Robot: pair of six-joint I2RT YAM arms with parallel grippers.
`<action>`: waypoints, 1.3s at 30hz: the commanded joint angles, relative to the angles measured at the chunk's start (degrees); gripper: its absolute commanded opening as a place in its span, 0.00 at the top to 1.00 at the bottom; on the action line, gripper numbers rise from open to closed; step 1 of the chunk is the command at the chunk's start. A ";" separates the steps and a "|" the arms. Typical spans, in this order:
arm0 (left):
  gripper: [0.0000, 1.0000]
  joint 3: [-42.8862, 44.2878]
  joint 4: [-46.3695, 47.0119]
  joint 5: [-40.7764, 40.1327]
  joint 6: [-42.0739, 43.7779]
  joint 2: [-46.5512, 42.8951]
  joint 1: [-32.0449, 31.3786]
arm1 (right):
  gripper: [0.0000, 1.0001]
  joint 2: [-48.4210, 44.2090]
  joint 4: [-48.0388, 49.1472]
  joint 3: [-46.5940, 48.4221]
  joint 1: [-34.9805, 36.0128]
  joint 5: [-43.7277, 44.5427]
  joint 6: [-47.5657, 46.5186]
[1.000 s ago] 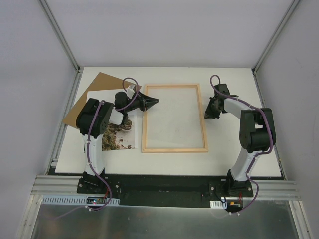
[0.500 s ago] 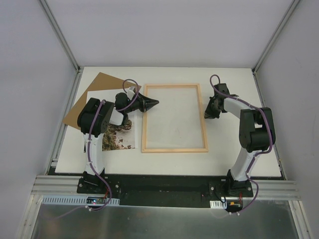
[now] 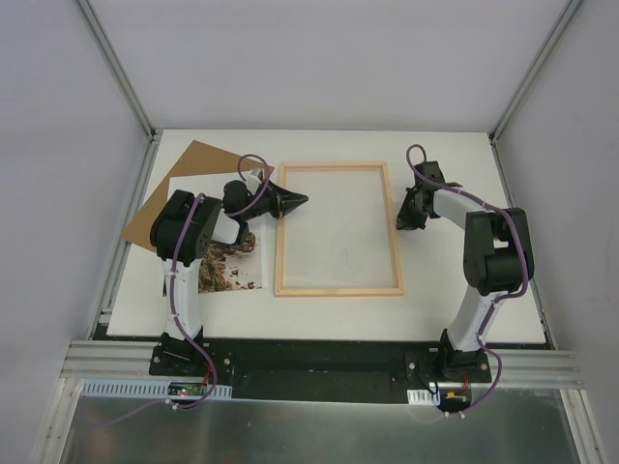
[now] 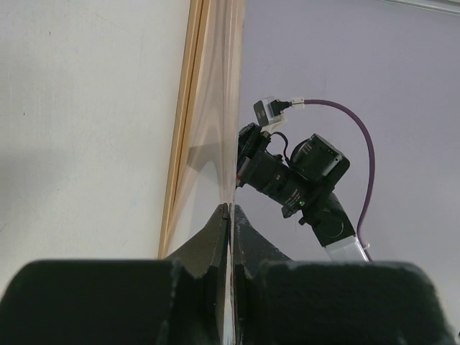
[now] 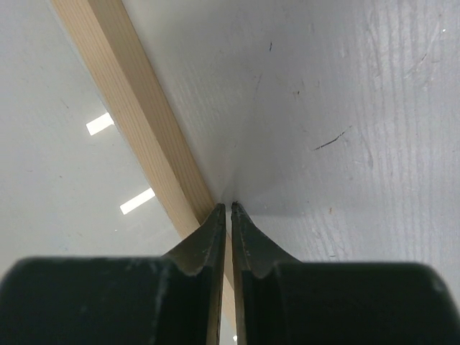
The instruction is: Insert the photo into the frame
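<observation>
Left gripper (image 3: 302,199): fingers (image 4: 215,241) pressed nearly together. The edge of a thin clear sheet is held between them.
Left gripper position: tips over the frame's opening (image 3: 338,232), just inside the left rail and near the far-left corner of the frame (image 3: 338,291).
Right gripper (image 3: 400,222): fingers (image 5: 248,244) drawn in to a hairline slit, with nothing visible in it.
Right gripper position: tips at the outer edge of the frame's right rail (image 5: 136,122), where the rail meets the table (image 3: 338,150).
Frame: lies flat on the table between the two grippers, with the left gripper at one long rail and the right gripper at the other.
Photo (image 3: 232,273): lies flat, print side up, outside the frame. It is to the near-left of the left gripper, partly under the left arm, with its right edge just beside the frame's left rail.
Backing board (image 3: 189,169): brown, to the far-left of the left gripper. It sticks out from under the photo's far corner.
</observation>
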 commanded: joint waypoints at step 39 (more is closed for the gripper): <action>1.00 -2.79 11.45 -0.20 -2.94 3.61 1.10 | 0.91 0.82 -1.10 2.32 0.98 0.43 -0.77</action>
